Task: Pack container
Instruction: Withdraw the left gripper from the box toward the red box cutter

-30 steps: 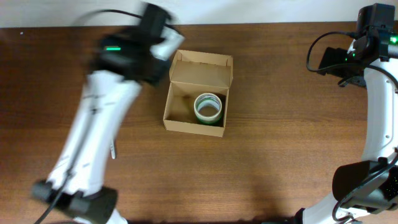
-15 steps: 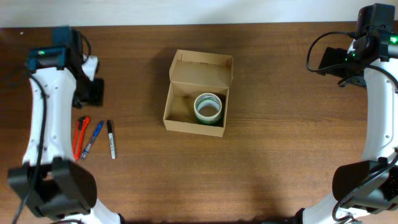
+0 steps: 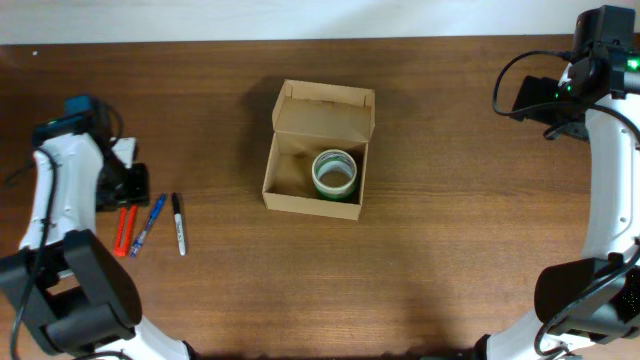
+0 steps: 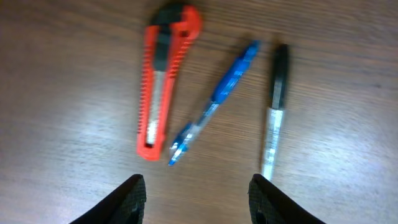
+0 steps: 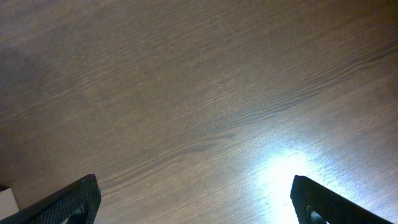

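Note:
The tan cardboard container (image 3: 296, 188) sits mid-table with its lid flap open toward the back. A green tape roll (image 3: 335, 173) lies inside it at the right. My left gripper (image 3: 128, 183) is open and empty at the far left, just above an orange box cutter (image 3: 124, 232), a blue pen (image 3: 150, 224) and a black marker (image 3: 178, 221). In the left wrist view the cutter (image 4: 161, 87), pen (image 4: 214, 102) and marker (image 4: 275, 109) lie ahead of the open fingertips (image 4: 135, 193). My right gripper (image 3: 548, 110) is open and empty at the far right back.
The right wrist view shows only bare wood with a glare patch (image 5: 283, 177). The table's back edge meets a white wall (image 3: 300, 18).
My left arm has swung from beside the container to the far left and come down over the cutter, pen and marker. The right arm has not moved.

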